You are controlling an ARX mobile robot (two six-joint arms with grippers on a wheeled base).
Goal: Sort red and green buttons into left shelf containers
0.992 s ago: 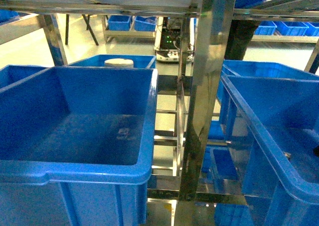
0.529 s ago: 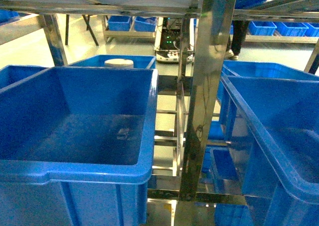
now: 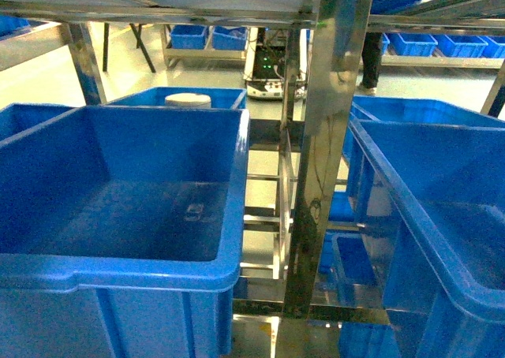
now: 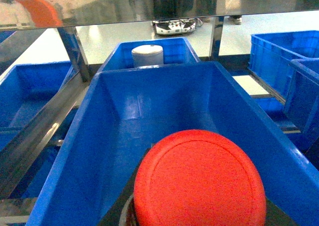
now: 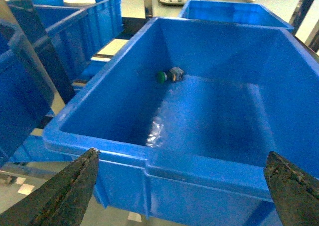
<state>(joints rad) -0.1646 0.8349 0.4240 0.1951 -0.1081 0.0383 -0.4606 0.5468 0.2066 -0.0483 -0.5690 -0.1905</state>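
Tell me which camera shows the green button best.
The right wrist view: the green button lies alone on the floor of a blue bin, well beyond the open right gripper's fingers. The head and left wrist views don't show it.

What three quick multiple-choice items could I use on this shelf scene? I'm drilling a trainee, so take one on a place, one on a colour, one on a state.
1. Where does the green button lie?
A. on the floor of the blue bin under the right gripper
B. on the steel shelf post
C. in the left gripper

2. What colour is the button cap filling the left wrist view?
A. green
B. red
C. white

3. How do the right gripper's fingers stand?
A. shut on a button
B. spread wide with nothing between them
C. clamped on the bin rim

Answers: 1 A, the green button rests inside the blue bin. 2 B, the red button sits close below the left wrist camera, above another bin. 3 B, the right gripper shows fingers far apart at both frame edges.
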